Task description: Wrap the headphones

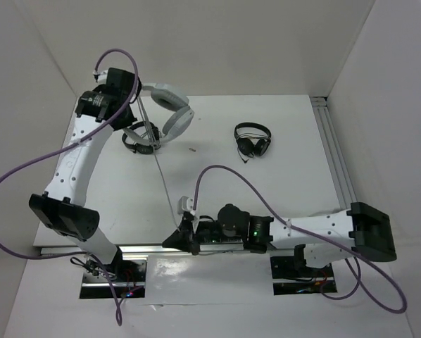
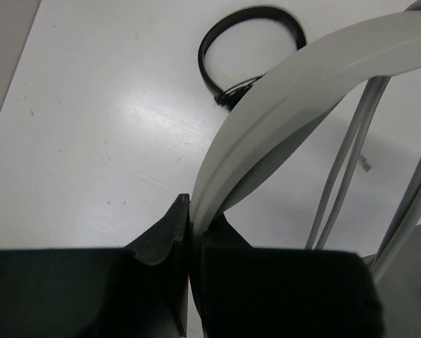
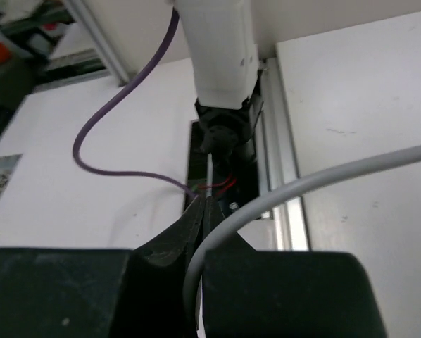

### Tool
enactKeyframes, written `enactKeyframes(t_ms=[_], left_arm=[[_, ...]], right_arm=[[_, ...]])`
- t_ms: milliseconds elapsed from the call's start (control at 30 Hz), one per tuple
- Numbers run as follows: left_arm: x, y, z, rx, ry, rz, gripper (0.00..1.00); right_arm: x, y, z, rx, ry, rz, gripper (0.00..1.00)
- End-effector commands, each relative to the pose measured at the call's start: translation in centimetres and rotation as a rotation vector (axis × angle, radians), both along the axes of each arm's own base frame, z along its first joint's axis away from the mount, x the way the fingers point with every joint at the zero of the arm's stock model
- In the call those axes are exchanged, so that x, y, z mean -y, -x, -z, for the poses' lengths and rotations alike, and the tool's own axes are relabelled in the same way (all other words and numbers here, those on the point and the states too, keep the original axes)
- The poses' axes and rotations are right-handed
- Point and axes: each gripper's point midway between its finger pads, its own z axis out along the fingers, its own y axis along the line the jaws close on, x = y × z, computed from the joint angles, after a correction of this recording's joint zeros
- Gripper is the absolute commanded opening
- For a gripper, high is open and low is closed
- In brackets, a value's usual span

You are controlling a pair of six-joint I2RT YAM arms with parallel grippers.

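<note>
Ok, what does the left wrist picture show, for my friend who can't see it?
The left gripper is shut on the wide white band of the headphones, seen very close. Their thin grey cable hangs at the right, and smaller black headphones lie behind on the white table.

At the far left of the table [image 1: 281,183], the left gripper [image 2: 189,211] is closed on the band of the headphones [image 1: 172,105], and a small headset [image 1: 134,137] lies just in front of them, partly under them. A second small headset [image 1: 253,139] lies well apart to the right, in the far half of the table near its middle. The cable [image 1: 161,176] runs from the headphones toward the near edge, where the right gripper [image 3: 200,211] pinches it, left of centre and just beside the table's front rail.
</note>
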Motion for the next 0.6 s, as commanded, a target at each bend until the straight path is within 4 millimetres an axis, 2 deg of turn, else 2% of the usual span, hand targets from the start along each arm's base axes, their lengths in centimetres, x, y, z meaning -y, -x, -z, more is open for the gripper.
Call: enactKeyframes(t_ms=[0,33,67,100,133,167,233,267,300,367,400,433,467,500,533,567], left_arm=[[0.0,-1.2,-1.6,0.132,-0.015,-0.031,0.00],[0.1,-0.8,0.8,0.059,-0.031,-0.003,0.00],[0.5,-0.5,1.6,0.038,-0.041,0.028,0.00],[0.5,0.0,2.5,-0.002,-0.067,0.068,0.00],[1.3,0.4,4.5,-0.061,-0.069,0.126,0.00],[1.6,1.0,5.5,-0.098,-0.098,0.146,0.00],[1.8,2.4,7.7,-0.172,-0.144,0.178,0.00],[2.0,2.8,7.9,-0.178,-0.157,0.186,0.00],[2.9,3.6,8.4,-0.194,-0.173,0.220,0.00],[4.0,5.0,9.5,-0.224,-0.177,0.268,0.00],[5.1,5.8,9.4,-0.214,-0.179,0.309,0.00],[6.0,6.4,9.7,-0.220,-0.176,0.342,0.00],[7.4,7.7,9.9,-0.221,-0.175,0.403,0.00],[8.1,8.4,9.9,-0.215,-0.178,0.435,0.00],[8.5,9.2,9.9,-0.211,-0.186,0.452,0.00],[9.0,10.0,9.8,-0.205,-0.188,0.481,0.00]], right_arm=[[2.2,-3.5,0.3,0.212,0.214,0.258,0.00],[3.3,-4.3,0.9,0.253,0.295,0.305,0.00],[4.0,-6.4,-1.8,0.297,0.293,0.433,0.00],[4.8,-7.7,-2.6,0.361,0.327,0.493,0.00],[6.2,-8.6,-2.7,0.410,0.402,0.551,0.00],[7.3,-10.8,-6.1,0.468,0.406,0.689,0.00],[8.5,-12.7,-7.7,0.555,0.476,0.813,0.00],[10.0,-14.3,-10.5,0.585,0.487,0.939,0.00],[10.7,-15.4,-11.8,0.651,0.518,0.985,0.00],[12.0,-18.2,-14.3,0.676,0.530,1.108,0.00],[12.8,-19.4,-16.8,0.700,0.517,1.160,0.00],[13.6,-20.4,-18.2,0.700,0.499,1.204,0.00],[14.9,-22.6,-20.2,0.696,0.463,1.287,0.00],[15.6,-23.5,-21.3,0.677,0.429,1.326,0.00],[17.1,-25.6,-21.9,0.665,0.433,1.384,0.00],[17.4,-26.6,-22.3,0.664,0.429,1.398,0.00]])
